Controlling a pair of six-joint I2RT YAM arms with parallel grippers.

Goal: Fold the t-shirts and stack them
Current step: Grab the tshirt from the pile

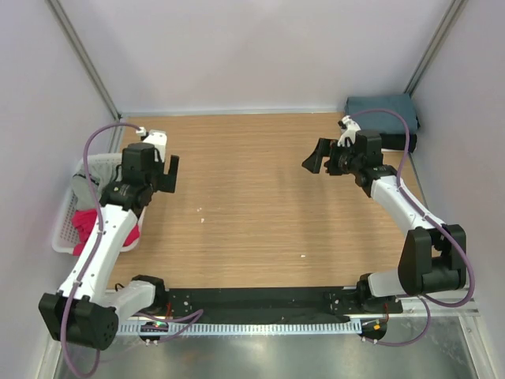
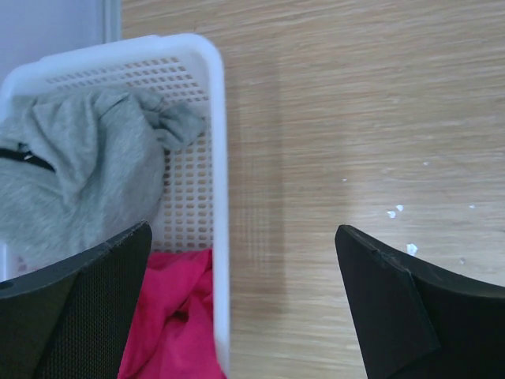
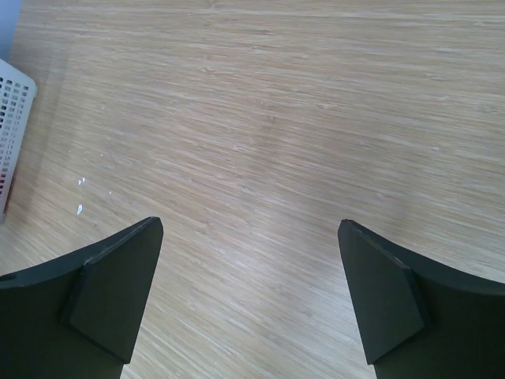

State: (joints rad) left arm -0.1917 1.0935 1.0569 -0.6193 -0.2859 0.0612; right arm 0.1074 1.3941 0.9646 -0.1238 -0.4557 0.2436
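The crimson-red t-shirt (image 2: 170, 324) and the light grey t-shirt (image 2: 79, 174) lie crumpled in the white mesh basket (image 2: 213, 158) at the table's left edge; both show in the top view, red (image 1: 85, 223) and grey (image 1: 83, 189). A slate-blue t-shirt (image 1: 381, 110) lies folded at the far right corner, with something black under its right edge. My left gripper (image 1: 164, 170) is open and empty, hovering over the basket's right rim (image 2: 241, 253). My right gripper (image 1: 316, 158) is open and empty above bare wood (image 3: 248, 237).
Grey walls close in the wooden table (image 1: 252, 197) at the back and both sides. The basket's corner (image 3: 12, 110) shows at the left of the right wrist view. Small white specks (image 2: 398, 212) lie on the wood.
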